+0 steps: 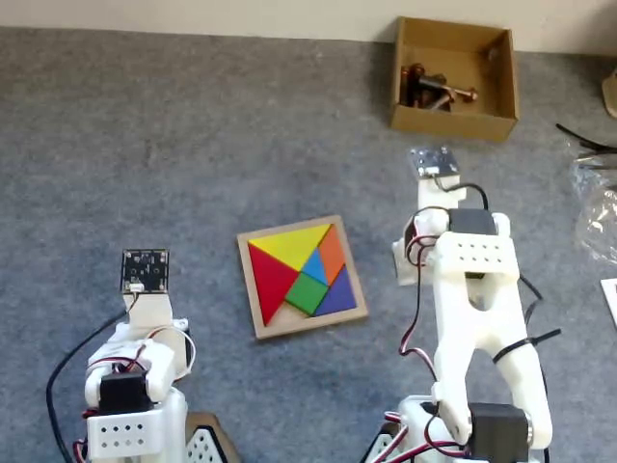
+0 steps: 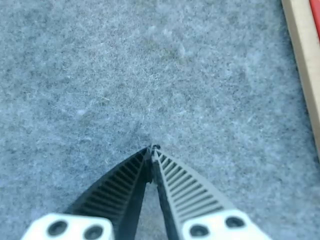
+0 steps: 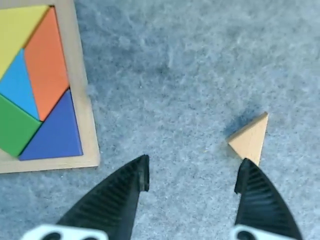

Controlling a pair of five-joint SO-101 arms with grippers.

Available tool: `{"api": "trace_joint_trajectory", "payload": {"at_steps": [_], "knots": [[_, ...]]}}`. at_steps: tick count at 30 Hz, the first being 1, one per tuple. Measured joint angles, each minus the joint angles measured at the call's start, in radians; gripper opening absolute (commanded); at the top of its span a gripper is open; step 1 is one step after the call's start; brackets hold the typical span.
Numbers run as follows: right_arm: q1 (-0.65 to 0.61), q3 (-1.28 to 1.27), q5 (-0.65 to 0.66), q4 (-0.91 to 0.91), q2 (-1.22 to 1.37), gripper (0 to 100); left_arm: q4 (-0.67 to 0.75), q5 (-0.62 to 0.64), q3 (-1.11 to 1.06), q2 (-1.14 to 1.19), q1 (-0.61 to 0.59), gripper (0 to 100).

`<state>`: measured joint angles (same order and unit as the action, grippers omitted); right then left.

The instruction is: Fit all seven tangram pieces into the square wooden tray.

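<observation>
The square wooden tray lies mid-table and holds a yellow triangle, a red triangle, a light blue triangle, an orange parallelogram, a green square and a dark blue triangle. A small tan wooden triangle lies on the carpet beside the tray's wooden rim. My right gripper hangs open just above the carpet, one fingertip right at the tan triangle. My left gripper is shut on nothing over bare carpet, with the tray's edge off to one side.
A cardboard box with small metal parts stands at the back right. A plastic bag and cables lie at the right edge. The left arm sits at the front left, the right arm right of the tray.
</observation>
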<state>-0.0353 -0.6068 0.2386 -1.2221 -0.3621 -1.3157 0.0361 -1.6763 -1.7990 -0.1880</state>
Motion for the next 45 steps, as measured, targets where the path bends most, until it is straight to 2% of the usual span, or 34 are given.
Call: {"api": "trace_joint_trajectory", "payload": {"at_steps": [17, 23, 31, 38, 45], "knots": [[0.000, 0.000, -0.002, 0.000, 0.000, 26.4, 0.000, 0.000, 0.000, 0.000, 0.000, 0], [0.003, 0.000, -0.054, 0.000, 0.000, 26.4, 0.000, 0.000, 0.000, 0.000, 0.000, 0], [0.041, 0.000, -0.064, 0.104, 0.002, 26.4, 0.000, 0.000, 0.000, 0.000, 0.000, 0], [0.109, 0.008, -0.064, 0.138, 0.218, 26.4, 0.000, 0.000, 0.000, 0.000, 0.000, 0], [0.169, 0.129, -0.064, 0.153, 0.433, 26.4, 0.000, 0.000, 0.000, 0.000, 0.000, 0]]}}
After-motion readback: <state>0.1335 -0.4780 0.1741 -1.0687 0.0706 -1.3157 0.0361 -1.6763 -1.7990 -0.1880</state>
